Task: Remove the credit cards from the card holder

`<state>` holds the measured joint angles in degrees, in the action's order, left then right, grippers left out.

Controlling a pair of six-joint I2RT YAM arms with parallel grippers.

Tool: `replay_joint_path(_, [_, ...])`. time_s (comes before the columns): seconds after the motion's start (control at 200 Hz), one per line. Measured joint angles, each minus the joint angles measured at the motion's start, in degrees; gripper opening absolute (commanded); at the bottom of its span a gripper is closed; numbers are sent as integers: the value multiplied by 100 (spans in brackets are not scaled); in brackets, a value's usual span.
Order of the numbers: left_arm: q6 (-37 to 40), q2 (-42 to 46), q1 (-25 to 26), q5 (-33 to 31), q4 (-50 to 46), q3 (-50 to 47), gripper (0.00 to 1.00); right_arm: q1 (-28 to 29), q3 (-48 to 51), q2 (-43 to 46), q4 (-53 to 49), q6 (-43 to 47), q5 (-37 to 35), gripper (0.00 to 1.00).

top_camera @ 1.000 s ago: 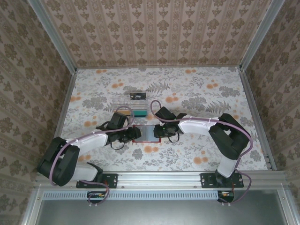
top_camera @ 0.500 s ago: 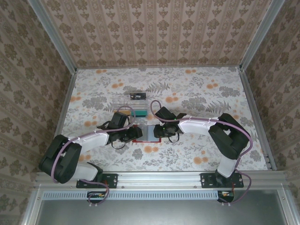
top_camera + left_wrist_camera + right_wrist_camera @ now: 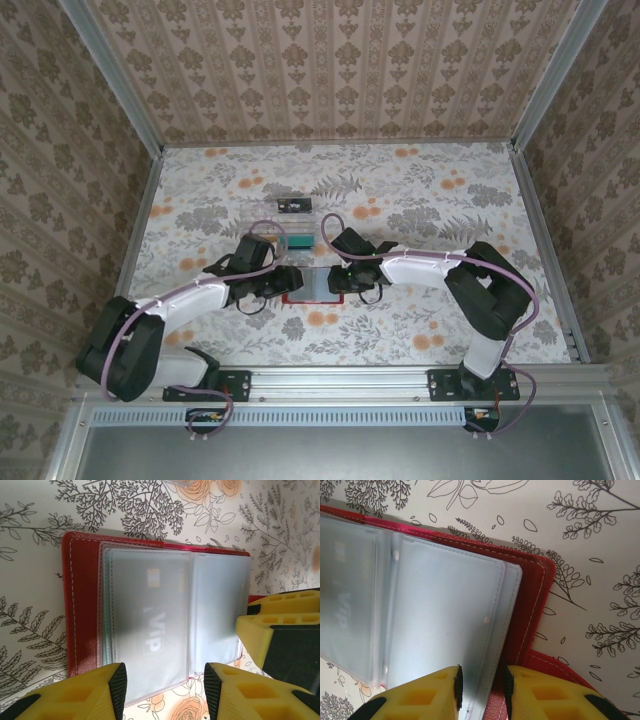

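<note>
Top view: holder (image 3: 313, 286) lies open and flat on table (image 3: 450, 200) at frame centre, long axis left–right. Left gripper (image 3: 286, 283) at its left end, right gripper (image 3: 337, 282) at its right end. Tray (image 3: 262, 225) just above; black card (image 3: 292, 205) beyond tray.
Left wrist view: red cover at left, frosted sleeves (image 3: 215, 615) spread rightward, VIP card (image 3: 150, 625) inside one. Left gripper wide apart, astride lower edge.
Right wrist view: fingers (image 3: 427, 695) nearly together, sleeve edge in gap; cannot tell whether gripped.
</note>
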<state>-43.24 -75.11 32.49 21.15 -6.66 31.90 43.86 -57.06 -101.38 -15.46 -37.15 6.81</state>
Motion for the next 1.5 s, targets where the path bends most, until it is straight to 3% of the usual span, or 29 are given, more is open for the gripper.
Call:
replay_joint_path(0.775, [-7,-520,2,291,437,-31,48,-9,7,0,2,-37,2,31])
replay_joint_path(1.17, [-181,-608,7,739,990,-87,50,-9,17,0,20,-55,2,31])
replay_joint_path(1.5, [-136,-28,-186,280,481,-109,50,-9,26,0,26,-57,2,31])
